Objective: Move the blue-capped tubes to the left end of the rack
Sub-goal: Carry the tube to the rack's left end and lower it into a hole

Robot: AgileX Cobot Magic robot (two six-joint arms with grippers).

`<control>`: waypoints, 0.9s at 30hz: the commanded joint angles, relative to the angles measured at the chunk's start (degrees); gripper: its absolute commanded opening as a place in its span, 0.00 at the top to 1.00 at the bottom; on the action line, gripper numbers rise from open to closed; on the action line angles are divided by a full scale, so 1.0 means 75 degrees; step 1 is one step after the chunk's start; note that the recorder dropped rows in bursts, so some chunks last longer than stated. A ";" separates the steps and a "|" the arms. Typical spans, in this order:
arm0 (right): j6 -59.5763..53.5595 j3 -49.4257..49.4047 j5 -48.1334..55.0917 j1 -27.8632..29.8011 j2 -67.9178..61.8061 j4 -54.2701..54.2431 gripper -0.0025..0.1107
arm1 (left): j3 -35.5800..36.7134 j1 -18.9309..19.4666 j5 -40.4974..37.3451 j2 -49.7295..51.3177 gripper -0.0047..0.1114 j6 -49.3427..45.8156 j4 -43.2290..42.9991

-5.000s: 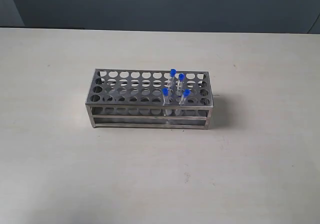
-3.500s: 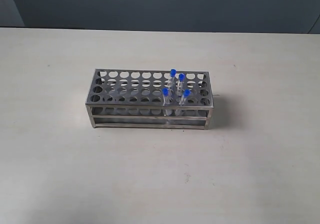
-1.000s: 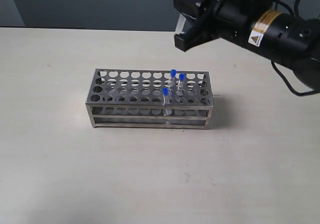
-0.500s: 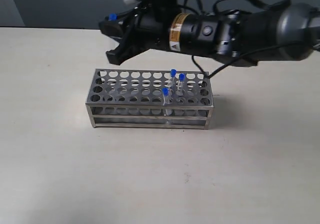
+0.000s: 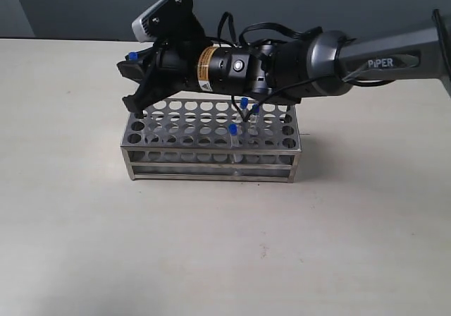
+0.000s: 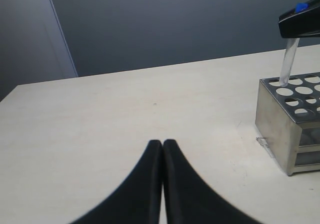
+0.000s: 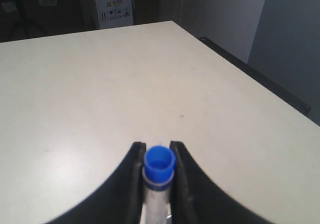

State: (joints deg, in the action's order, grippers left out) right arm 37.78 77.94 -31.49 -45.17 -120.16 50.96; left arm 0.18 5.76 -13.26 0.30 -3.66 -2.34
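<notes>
The steel rack (image 5: 211,154) stands mid-table. Three blue-capped tubes (image 5: 244,103) (image 5: 256,108) (image 5: 232,128) stand in holes near its right end. My right gripper (image 5: 134,73) reaches across above the rack's left end, shut on a fourth blue-capped tube (image 7: 159,184). Its blue cap (image 5: 131,53) pokes out above the fingers. In the left wrist view this tube (image 6: 288,59) hangs upright, with its bottom just over a hole at the end of the rack (image 6: 278,124). My left gripper (image 6: 162,143) is shut and empty, low over the table away from the rack.
The right arm's dark body (image 5: 296,58) stretches over the rack's back rows from the right. Bare table (image 5: 211,245) lies in front of the rack and to its left. The table's far edge (image 5: 70,39) meets a dark wall.
The right arm came in from the upper right, lifted one blue-capped tube out of the rack and swept left along the rack to its left end. Three tubes stay in place.
</notes>
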 commanded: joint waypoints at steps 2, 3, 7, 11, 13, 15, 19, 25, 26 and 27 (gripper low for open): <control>0.0013 0.0207 0.0261 -0.0018 -0.0184 -0.0001 0.98 | -0.0024 -0.0032 0.0004 -0.0040 0.95 0.0004 -0.0012; 0.0013 0.0224 0.0290 -0.0018 -0.0221 -0.0001 0.98 | -0.0024 -0.0032 0.0004 -0.0040 0.95 0.0004 -0.0012; 0.0013 0.0315 0.0339 -0.0018 -0.0431 -0.0001 0.98 | -0.0024 -0.0032 0.0004 -0.0040 0.95 0.0004 -0.0012; 0.0013 0.0382 0.0386 -0.0018 -0.0767 -0.0001 0.98 | -0.0024 -0.0032 0.0004 -0.0040 0.95 0.0004 -0.0012; 0.0013 0.0382 0.0534 -0.0018 -0.0813 -0.0001 0.98 | -0.0024 -0.0032 0.0004 -0.0040 0.95 0.0004 -0.0012; 0.0013 0.0382 0.0747 -0.0018 -0.0813 -0.0001 0.98 | -0.0024 -0.0032 0.0004 -0.0040 0.95 0.0004 -0.0012; -0.0041 0.0382 0.0881 -0.0003 -0.0813 -0.0001 0.98 | -0.0024 -0.0032 0.0004 -0.0040 0.95 0.0004 -0.0012; -0.0172 0.0414 0.1225 -0.0003 -0.0813 -0.0016 0.98 | -0.0024 -0.0032 0.0004 -0.0040 0.95 0.0004 -0.0012; -0.0186 0.0453 0.1275 -0.0003 -0.0813 -0.0016 0.98 | -0.0024 -0.0032 0.0004 -0.0040 0.95 0.0004 -0.0012; -0.0186 0.0484 0.1345 -0.0003 -0.0813 -0.0016 0.98 | -0.0024 -0.0032 0.0004 -0.0040 0.95 0.0004 -0.0012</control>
State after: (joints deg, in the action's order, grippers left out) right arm 37.48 82.00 -29.33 -45.31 -124.56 48.76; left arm 0.18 5.76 -13.26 0.30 -3.66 -2.34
